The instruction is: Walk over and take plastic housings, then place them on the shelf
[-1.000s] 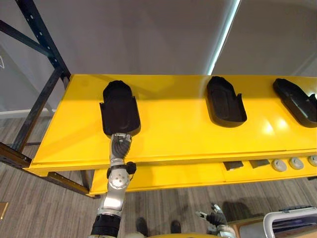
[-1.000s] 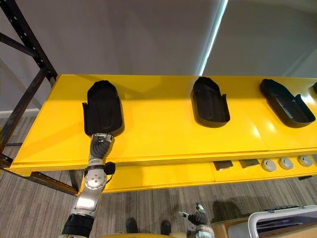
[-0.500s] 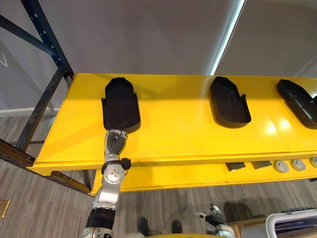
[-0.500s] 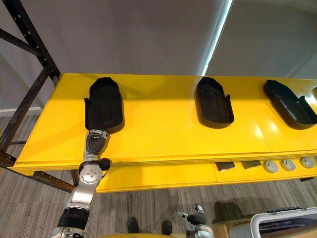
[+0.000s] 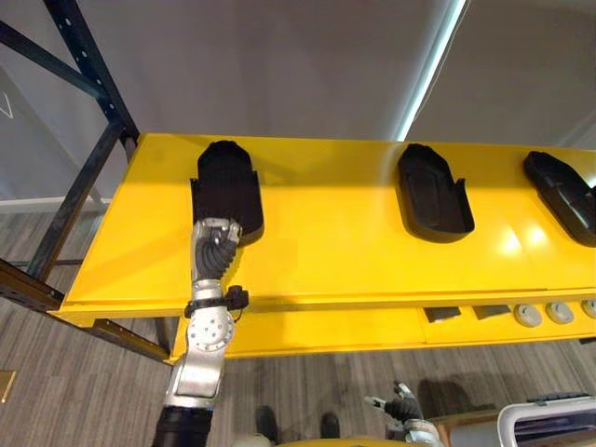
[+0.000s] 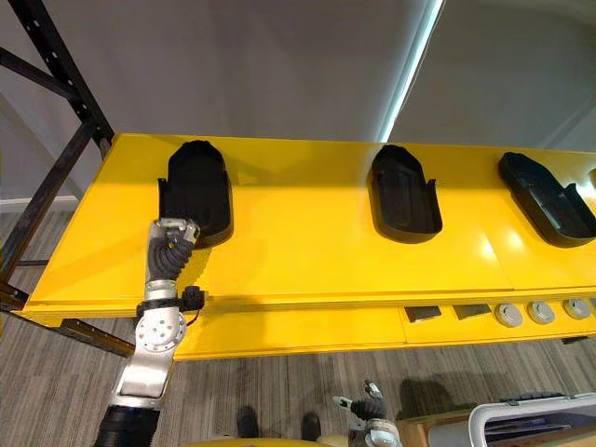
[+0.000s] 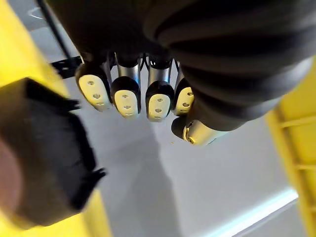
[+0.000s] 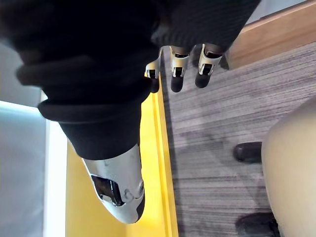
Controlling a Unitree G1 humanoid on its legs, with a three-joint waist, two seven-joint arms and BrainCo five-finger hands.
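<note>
**Both hands empty, housings on the shelf**

The right hand [image 5: 402, 408] hangs low over the floor [image 5: 56, 372], fingers relaxed, holding nothing. The left hand [image 5: 216, 240] reaches onto the yellow shelf [image 5: 335, 251], fingers [image 7: 126, 94] bent and released, at the near end of the leftmost plastic housing [image 5: 226, 186]. The middle housing [image 5: 434, 194] and the right housing [image 5: 563, 191] lie well apart.

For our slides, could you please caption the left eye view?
Left hand at the near end of a black plastic housing on the yellow shelf, two more housings to its right.
</note>
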